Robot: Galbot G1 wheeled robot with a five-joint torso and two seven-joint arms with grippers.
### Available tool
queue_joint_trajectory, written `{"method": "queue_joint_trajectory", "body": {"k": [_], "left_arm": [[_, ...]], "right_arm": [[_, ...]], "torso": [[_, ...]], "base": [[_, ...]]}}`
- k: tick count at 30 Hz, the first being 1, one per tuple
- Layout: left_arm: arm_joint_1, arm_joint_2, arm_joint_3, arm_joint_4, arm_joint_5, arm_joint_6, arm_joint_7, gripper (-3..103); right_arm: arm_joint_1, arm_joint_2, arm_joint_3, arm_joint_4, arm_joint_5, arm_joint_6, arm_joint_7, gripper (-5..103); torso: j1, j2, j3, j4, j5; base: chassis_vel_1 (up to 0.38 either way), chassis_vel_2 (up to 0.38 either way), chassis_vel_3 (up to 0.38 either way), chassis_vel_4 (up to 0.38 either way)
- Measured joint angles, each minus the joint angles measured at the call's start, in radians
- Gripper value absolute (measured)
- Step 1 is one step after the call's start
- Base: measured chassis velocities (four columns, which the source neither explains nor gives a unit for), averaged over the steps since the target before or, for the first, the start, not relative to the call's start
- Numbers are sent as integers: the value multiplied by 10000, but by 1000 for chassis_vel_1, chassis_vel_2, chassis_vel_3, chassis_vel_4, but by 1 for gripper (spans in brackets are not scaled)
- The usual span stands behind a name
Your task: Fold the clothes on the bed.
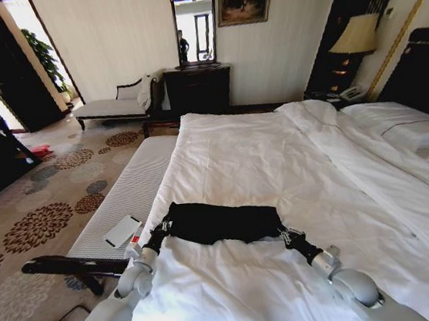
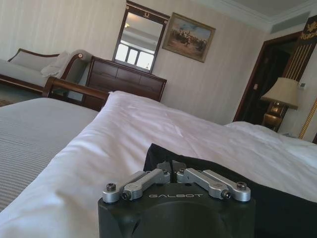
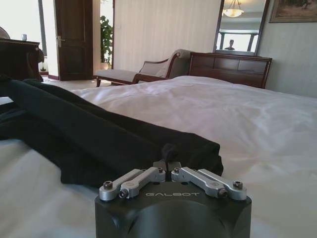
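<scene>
On white bed [image 1: 277, 161], black T-shirt [image 1: 218, 222], left tool [image 1: 159, 230] and right tool [image 1: 287, 236] pinching its ends

The head view looks across the bed [image 1: 277, 161] from its side. Both wrist views sit low over the duvet, facing the dresser [image 2: 126, 82] wall, sharing the black T-shirt [image 3: 99, 139].

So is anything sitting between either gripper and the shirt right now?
Nothing visible. The left gripper is closed on the near left end of the black T-shirt, and the right gripper is closed on its right end. Around the shirt there is only the bed's bare white duvet.
</scene>
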Motion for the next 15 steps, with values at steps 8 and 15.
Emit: {"method": "queue_joint_trajectory", "body": {"k": [8, 15], "left_arm": [[710, 166, -174, -344, 624, -165, 297, 10], [1060, 407, -487, -166, 1213, -372, 573, 38]], "right_arm": [[-855, 191, 186, 177, -977, 358, -375, 25], [-1234, 209, 494, 339, -1371, 637, -418, 51]], "torso": [[0, 1, 0, -1, 1], [-1, 1, 0, 0, 0]], "base": [[0, 0, 0, 0], [0, 0, 0, 0]]}}
